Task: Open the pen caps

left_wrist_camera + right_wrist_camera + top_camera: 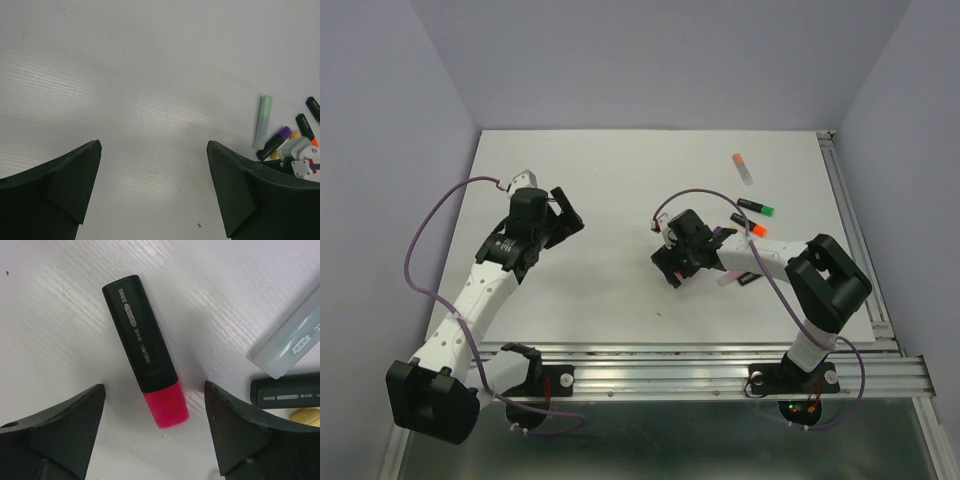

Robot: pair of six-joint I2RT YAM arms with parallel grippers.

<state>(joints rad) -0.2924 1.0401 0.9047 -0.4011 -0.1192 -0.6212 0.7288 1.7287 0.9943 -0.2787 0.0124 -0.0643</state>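
The right gripper (154,386) hangs released, jaws either side of the black pen (137,335), right of the desk's (60,315) middle. It should clench the barrel only, leaving the pink cap (166,407) free for the left gripper (154,145), also released

pen (140,335): matt black plastic | pink cap (167,410): smooth plastic | table (60,315): matt, ribbed

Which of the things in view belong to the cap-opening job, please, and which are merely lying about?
Job: pink-capped black pen, lying inside the open right hand; pastel pen; green-capped pen; orange-capped pen.
Not the job: purple cable; metal rail. Both are rig parts. No loose clutter shows.
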